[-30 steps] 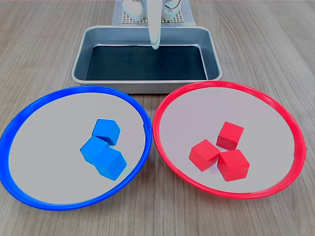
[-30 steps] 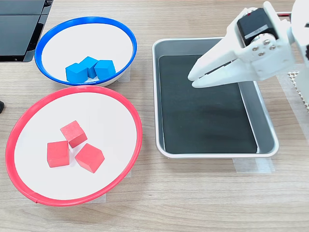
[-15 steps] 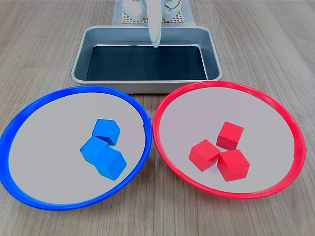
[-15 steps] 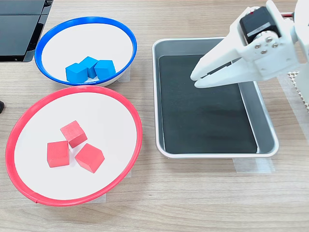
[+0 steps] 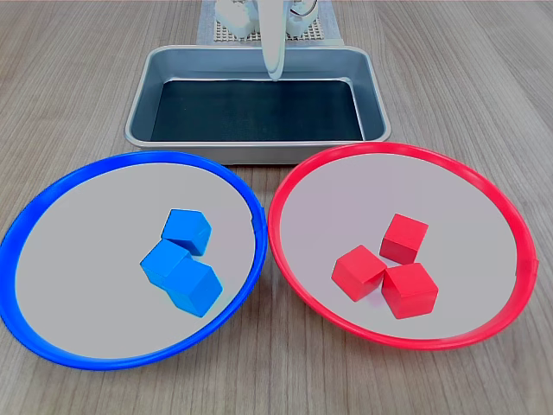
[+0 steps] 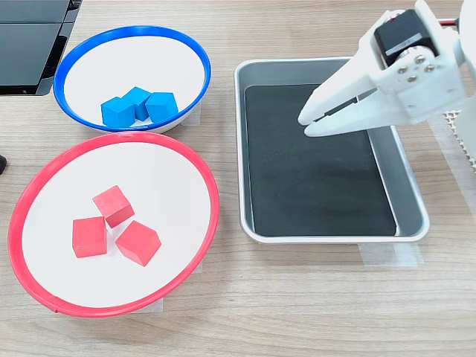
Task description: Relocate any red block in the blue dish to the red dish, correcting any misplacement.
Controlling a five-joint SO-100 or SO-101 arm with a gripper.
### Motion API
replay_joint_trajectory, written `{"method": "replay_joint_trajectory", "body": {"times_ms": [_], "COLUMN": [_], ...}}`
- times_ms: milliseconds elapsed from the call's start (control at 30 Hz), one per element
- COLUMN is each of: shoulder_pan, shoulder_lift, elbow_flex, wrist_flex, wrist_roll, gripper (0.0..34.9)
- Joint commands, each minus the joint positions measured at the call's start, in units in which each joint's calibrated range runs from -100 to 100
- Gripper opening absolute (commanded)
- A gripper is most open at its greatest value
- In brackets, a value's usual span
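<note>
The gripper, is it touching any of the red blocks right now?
Apart. The second exterior view shows the gripper over the metal tray, away from the red blocks.

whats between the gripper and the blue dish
In the second exterior view, only the metal tray's dark floor, its wall and bare wood lie between the gripper and the blue dish.

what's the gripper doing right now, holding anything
gripper: shut, holding nothing, above the metal tray.
</note>
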Motion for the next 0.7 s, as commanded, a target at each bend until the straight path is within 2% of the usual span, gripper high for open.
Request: {"method": "replay_joint_trajectory", "body": {"times_ms": [0, 667], "shoulder_pan": [-0.38, -0.19], "shoulder_lift": [-0.34, -0.34], "elbow_flex": [0.0, 0.0], "wrist_flex": [0.27, 0.36], "wrist_roll": [-0.34, -0.44], "gripper": [0.4, 0.4]}}
